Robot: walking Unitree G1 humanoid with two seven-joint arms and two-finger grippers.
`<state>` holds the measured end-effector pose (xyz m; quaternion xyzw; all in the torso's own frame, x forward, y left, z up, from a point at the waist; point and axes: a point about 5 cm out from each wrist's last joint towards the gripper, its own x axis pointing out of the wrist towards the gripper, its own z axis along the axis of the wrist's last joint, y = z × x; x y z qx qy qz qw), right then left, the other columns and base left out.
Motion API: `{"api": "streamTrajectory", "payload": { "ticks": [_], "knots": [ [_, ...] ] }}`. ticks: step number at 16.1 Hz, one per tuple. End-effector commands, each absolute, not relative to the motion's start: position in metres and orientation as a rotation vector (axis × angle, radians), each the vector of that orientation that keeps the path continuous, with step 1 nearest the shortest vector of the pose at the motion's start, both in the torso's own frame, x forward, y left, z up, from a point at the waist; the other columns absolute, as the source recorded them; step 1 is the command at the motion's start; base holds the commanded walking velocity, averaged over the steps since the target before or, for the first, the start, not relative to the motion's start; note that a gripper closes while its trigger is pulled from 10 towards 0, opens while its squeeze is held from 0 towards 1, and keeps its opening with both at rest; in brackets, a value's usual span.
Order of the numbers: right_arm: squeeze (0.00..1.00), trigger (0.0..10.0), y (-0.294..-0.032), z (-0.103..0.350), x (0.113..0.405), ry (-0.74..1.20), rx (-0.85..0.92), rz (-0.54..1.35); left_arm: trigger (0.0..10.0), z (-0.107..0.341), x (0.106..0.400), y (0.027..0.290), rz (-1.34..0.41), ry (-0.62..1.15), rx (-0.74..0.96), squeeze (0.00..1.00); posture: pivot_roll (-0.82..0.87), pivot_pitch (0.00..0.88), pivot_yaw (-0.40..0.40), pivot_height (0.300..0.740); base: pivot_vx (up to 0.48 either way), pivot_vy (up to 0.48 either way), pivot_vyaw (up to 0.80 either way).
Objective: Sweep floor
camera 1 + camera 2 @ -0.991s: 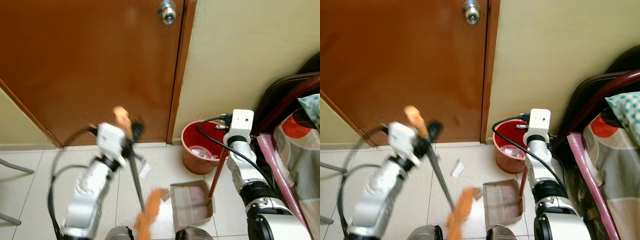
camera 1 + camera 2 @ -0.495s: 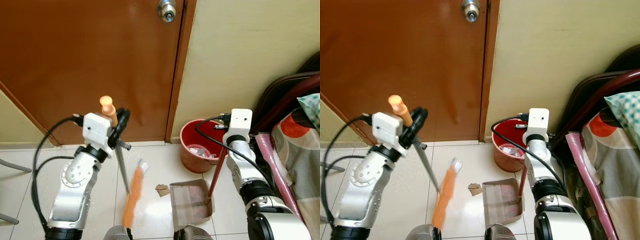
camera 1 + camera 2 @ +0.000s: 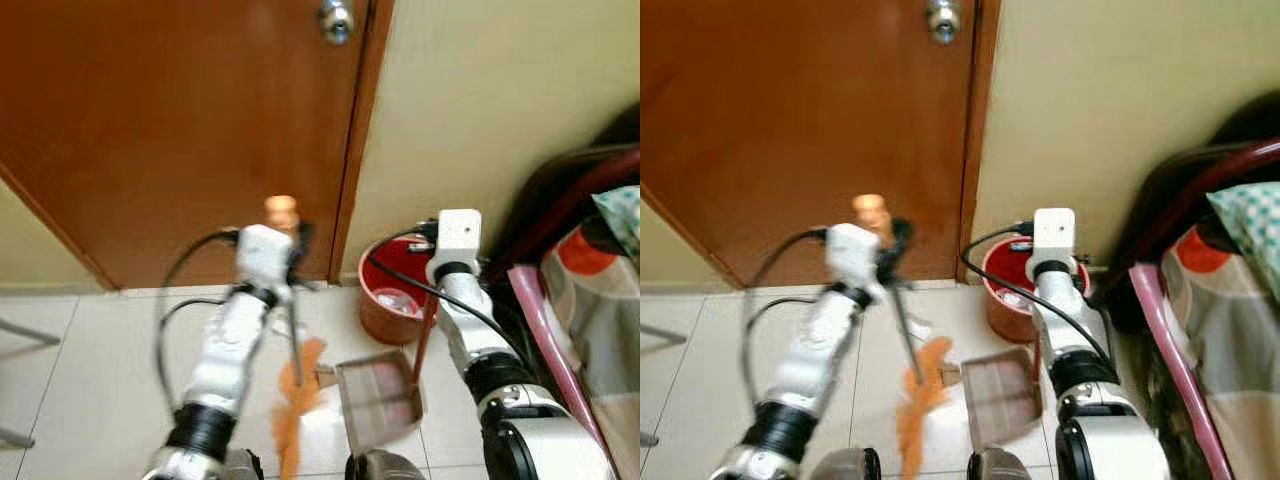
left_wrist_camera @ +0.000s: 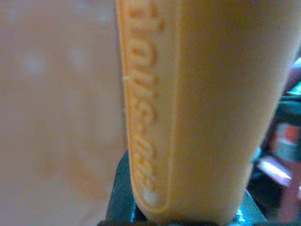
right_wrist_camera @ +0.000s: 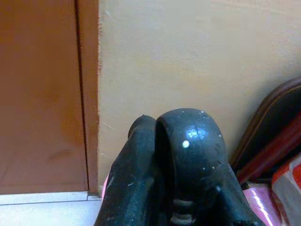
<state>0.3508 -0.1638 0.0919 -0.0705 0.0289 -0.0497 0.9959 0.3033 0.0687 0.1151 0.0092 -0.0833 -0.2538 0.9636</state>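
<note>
Broom [image 3: 296, 400] bristles blurred — dustpan [image 3: 380, 400] cropped

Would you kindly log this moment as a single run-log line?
left gripper: shut on broom | bristles beside dustpan mouth | right gripper: shut on dustpan handle | red bin behind

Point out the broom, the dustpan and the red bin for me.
broom [image 3: 295, 400]: left eye view, orange bristle head.
dustpan [image 3: 380, 395]: left eye view, middle of the tray.
red bin [image 3: 385, 318]: left eye view, front outer wall.
</note>
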Motion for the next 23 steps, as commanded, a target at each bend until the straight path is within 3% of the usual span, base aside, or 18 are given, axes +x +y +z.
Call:
{"api": "streamTrajectory", "payload": {
  "ticks": [1,4,9,14,20,23],
  "knots": [
    [0.0,10.0,-0.163,0.095,0.353,0.049,-0.136,-0.105,10.0,0.11,0.301,0.059,-0.564,-0.153,0.004,0.0,-0.02,0.101,-0.041,0.74,0.0,0.0,0.0],
    [0.0,10.0,-0.165,0.091,0.35,0.065,-0.125,-0.115,10.0,0.11,0.295,0.047,-0.626,-0.153,-0.035,0.0,-0.01,0.105,-0.036,0.74,0.0,0.0,0.0],
    [0.0,10.0,-0.156,0.086,0.351,0.096,-0.107,-0.097,10.0,0.152,0.285,0.047,-0.585,-0.297,-0.137,0.0,0.01,0.099,-0.037,0.74,0.0,0.0,0.0],
    [0.0,10.0,-0.149,0.072,0.349,0.195,-0.102,0.001,10.0,0.162,0.272,0.065,-0.597,-0.289,-0.137,0.0,0.03,0.094,-0.044,0.74,0.0,0.0,0.0],
    [0.0,10.0,-0.147,0.073,0.351,0.203,-0.096,0.044,10.0,0.187,0.283,0.079,-0.499,-0.296,-0.355,0.0,0.02,0.082,-0.056,0.74,0.0,0.0,0.0],
    [0.0,10.0,-0.15,0.073,0.351,0.199,-0.097,0.045,10.0,0.198,0.289,0.097,-0.439,-0.34,-0.345,0.0,0.01,0.073,-0.057,0.74,0.0,0.0,0.0]
  ]
}}
